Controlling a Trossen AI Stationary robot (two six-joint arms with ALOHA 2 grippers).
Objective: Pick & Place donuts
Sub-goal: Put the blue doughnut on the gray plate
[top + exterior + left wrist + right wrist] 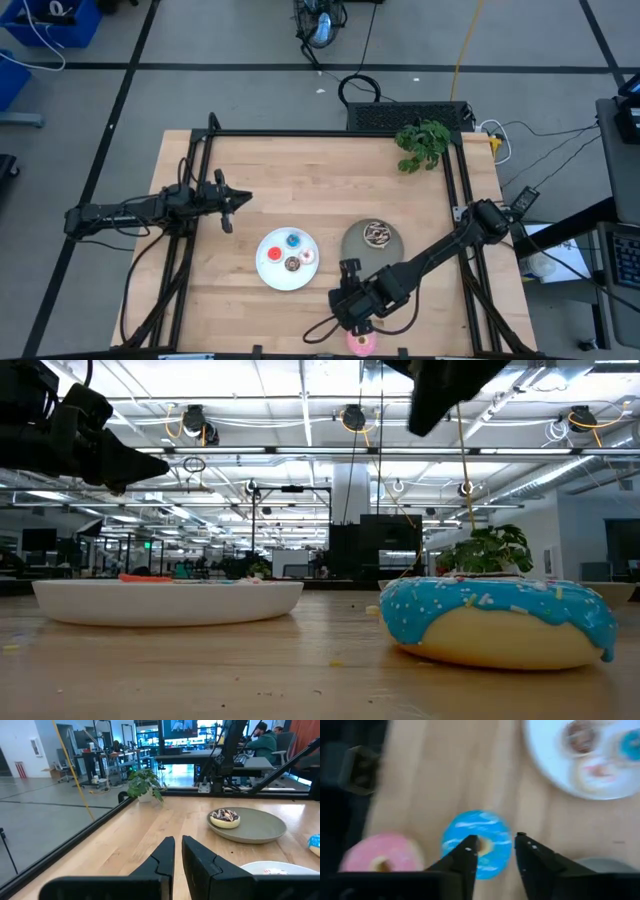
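My right gripper [495, 847] is open and hovers above the blue-iced donut [477, 842], which lies flat on the table near the near edge; in the low view the donut [500, 620] sits well below the fingers. The pink-iced donut [382, 857] lies beside it on the table [360, 343]. The chocolate sprinkled donut [377, 233] rests on the grey plate [358, 248]. The blue [293, 240], red [274, 252], brown [292, 264] and whitish-pink [308, 256] tiny donuts lie on the white plate [270, 275]. My left gripper [228, 205] waits shut, left of the plates.
A small potted plant [422, 143] stands at the far right corner of the table. A black frame rail [330, 133] runs along the far edge and down both sides. Bare wood lies between my left gripper and the white plate. A person sits in the room beyond [262, 740].
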